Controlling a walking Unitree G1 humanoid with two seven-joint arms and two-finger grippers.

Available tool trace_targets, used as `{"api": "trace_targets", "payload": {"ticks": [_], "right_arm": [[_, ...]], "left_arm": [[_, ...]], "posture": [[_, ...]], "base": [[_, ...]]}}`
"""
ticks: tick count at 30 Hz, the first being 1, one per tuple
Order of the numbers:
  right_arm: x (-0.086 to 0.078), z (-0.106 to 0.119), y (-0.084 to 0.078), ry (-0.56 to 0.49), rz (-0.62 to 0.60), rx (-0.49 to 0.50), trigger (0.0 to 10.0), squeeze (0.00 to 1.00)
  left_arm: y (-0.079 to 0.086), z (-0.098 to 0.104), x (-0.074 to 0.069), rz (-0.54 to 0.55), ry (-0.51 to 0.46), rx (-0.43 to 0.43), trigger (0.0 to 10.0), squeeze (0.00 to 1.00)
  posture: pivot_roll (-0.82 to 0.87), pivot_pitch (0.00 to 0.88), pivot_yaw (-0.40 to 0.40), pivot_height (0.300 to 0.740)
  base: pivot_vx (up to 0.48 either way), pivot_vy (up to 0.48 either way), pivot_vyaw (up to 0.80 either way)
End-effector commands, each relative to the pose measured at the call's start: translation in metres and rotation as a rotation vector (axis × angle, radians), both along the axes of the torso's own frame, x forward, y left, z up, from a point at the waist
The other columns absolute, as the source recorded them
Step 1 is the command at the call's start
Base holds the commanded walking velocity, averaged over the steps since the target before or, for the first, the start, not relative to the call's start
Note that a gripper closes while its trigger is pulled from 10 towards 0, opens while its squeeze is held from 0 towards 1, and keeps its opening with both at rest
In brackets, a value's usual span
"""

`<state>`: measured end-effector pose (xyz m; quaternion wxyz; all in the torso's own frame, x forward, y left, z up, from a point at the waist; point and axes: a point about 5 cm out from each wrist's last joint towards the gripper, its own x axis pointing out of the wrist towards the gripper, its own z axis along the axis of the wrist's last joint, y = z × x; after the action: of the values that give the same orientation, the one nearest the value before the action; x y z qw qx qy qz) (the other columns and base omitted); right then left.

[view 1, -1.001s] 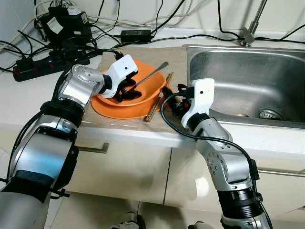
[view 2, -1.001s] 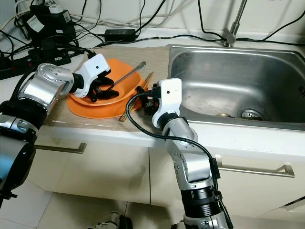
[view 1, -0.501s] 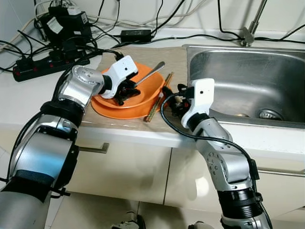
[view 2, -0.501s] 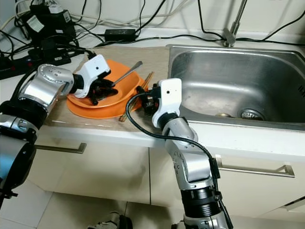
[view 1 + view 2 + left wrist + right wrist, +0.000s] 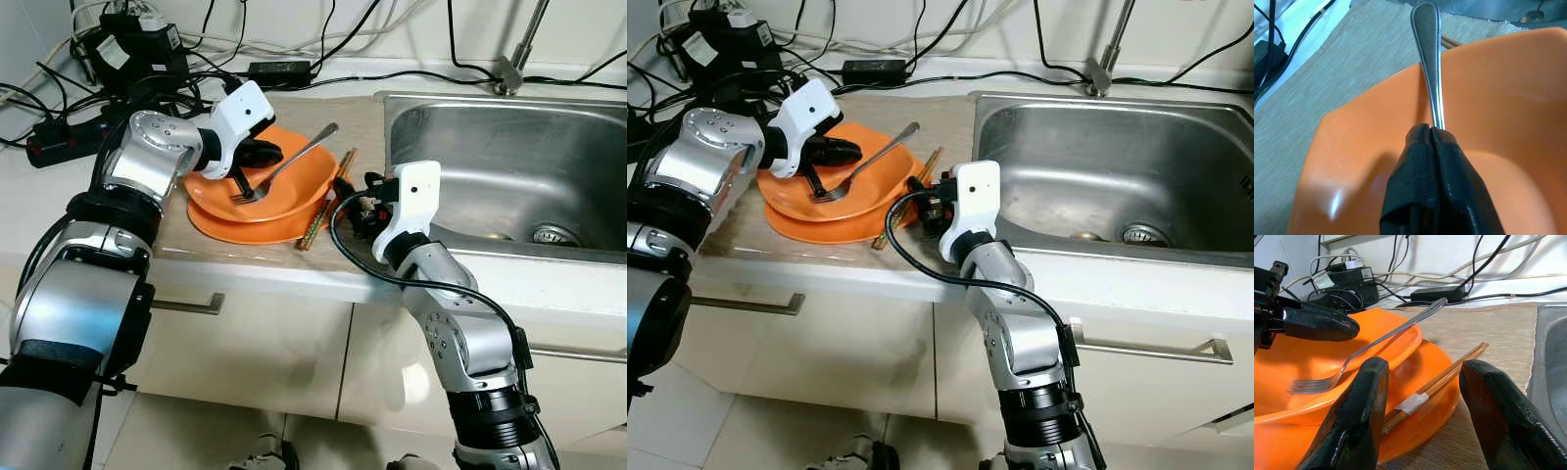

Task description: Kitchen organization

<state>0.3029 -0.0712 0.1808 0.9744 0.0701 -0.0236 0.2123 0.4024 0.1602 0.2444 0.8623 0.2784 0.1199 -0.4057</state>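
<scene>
your right gripper [image 5: 1420, 416] has its fingers spread wide, low by the chopsticks [image 5: 1437, 384] leaning on the orange plate [image 5: 250, 227]. farther back, your left gripper [image 5: 257, 157] is shut and empty above the fork [image 5: 284, 166], its tines down in the orange bowl [image 5: 294, 191].

Fork [image 5: 1429, 68] tines visible below left gripper [image 5: 1431, 131], chopsticks' [image 5: 1436, 384] near end hidden behind right fingers [image 5: 1354, 421], faucet [image 5: 519, 47] top cut off.
</scene>
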Motion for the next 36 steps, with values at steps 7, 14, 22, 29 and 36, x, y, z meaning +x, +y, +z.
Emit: {"api": "trace_targets", "payload": {"ticks": [7,14,22,29,36], "right_arm": [[-0.002,0.000,0.002,0.003,0.011,-0.006,10.0,0.00],[-0.002,0.000,0.003,0.004,0.012,-0.008,10.0,0.00],[-0.003,0.000,0.002,0.004,0.008,-0.008,10.0,0.00],[-0.003,-0.001,0.001,0.009,0.004,-0.009,10.0,0.00],[-0.004,-0.001,0.001,0.011,0.004,-0.008,10.0,0.00]], "left_arm": [[0.004,0.010,0.001,0.006,-0.040,0.035,0.0,0.00],[0.003,0.003,0.001,0.011,-0.022,0.051,10.0,1.00],[0.001,-0.003,0.001,0.009,-0.013,0.062,10.0,1.00],[-0.003,-0.008,-0.001,-0.016,0.011,0.059,10.0,1.00],[-0.004,-0.012,-0.002,-0.027,0.024,0.059,10.0,1.00]], "posture": [[-0.03,0.018,0.067,0.707],[-0.03,0.023,0.066,0.707],[-0.03,0.027,0.068,0.707],[-0.03,0.031,0.068,0.707],[-0.03,0.033,0.068,0.707]], "base": [[0.000,0.000,0.00],[0.000,0.000,0.00],[0.000,0.000,0.00],[0.000,0.000,0.00],[0.000,0.000,0.00]]}}
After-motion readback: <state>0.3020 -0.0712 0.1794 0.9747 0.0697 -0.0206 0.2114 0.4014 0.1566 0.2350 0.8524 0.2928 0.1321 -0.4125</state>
